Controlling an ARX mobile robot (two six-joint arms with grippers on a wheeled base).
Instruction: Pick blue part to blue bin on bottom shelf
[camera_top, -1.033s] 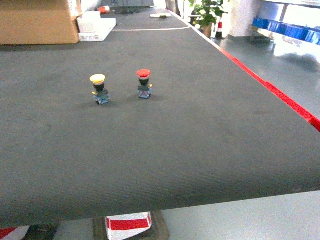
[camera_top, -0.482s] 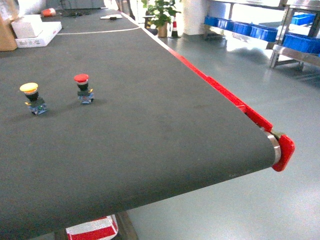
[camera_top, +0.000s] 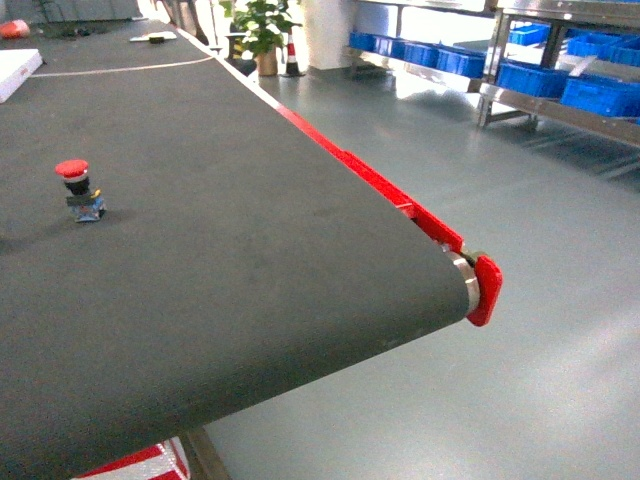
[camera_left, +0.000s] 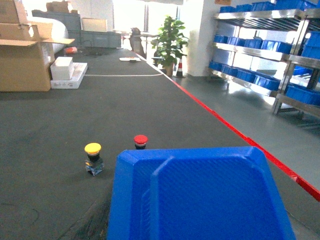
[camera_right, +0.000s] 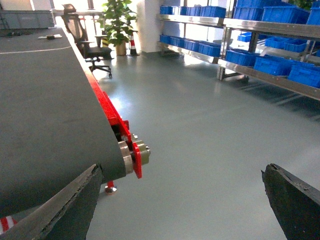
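Observation:
The blue part (camera_left: 200, 195) fills the bottom of the left wrist view, held up close above the dark belt (camera_left: 60, 115). My left gripper is shut on it, and the part hides the fingers. My right gripper (camera_right: 180, 200) hangs open beyond the belt's end, over the grey floor, with nothing between its wide-spread fingers (camera_right: 295, 205). Rows of blue bins (camera_top: 600, 92) stand on the steel racks at the far right, some on the low shelf (camera_top: 545, 108); I cannot tell which is the task's bin. Neither gripper shows in the head view.
A red-capped push-button (camera_top: 77, 188) and a yellow-capped one (camera_left: 93, 157) stand on the belt. The belt ends at a red end cap (camera_top: 484, 290). Cardboard boxes (camera_left: 22, 62), a potted plant (camera_top: 262, 30) and an office chair (camera_right: 82, 32) lie farther off.
The head view has swung right: the yellow-capped button has left the frame, the red one has slid to the left edge, and the belt's end, floor and racks have come into view.

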